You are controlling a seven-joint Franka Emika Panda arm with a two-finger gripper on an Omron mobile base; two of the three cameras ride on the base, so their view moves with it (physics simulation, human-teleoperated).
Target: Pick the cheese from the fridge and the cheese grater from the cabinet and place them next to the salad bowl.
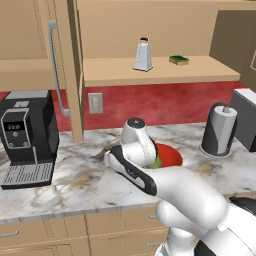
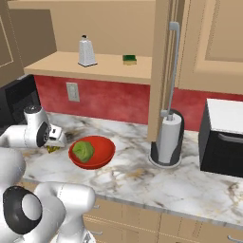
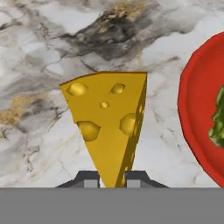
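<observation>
cheese (image 3: 109, 118) sat between my gripper's (image 3: 113, 178) fingertips, seemingly gripped, low over the marble counter (image 3: 39, 52) just beside the salad bowl (image 3: 199, 109); cheese grater (image 1: 143, 55) stood on the cabinet (image 1: 165, 70) shelf; i saw no more.

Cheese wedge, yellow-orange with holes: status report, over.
End effector shut on yellow-orange holed cheese wedge, low over marble counter. Glossy red salad bowl beside it. Silvery box grater on cabinet shelf.

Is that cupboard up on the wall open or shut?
Open: the cabinet door stands swung out edge-on, baring the cheese grater on its shelf.
</observation>
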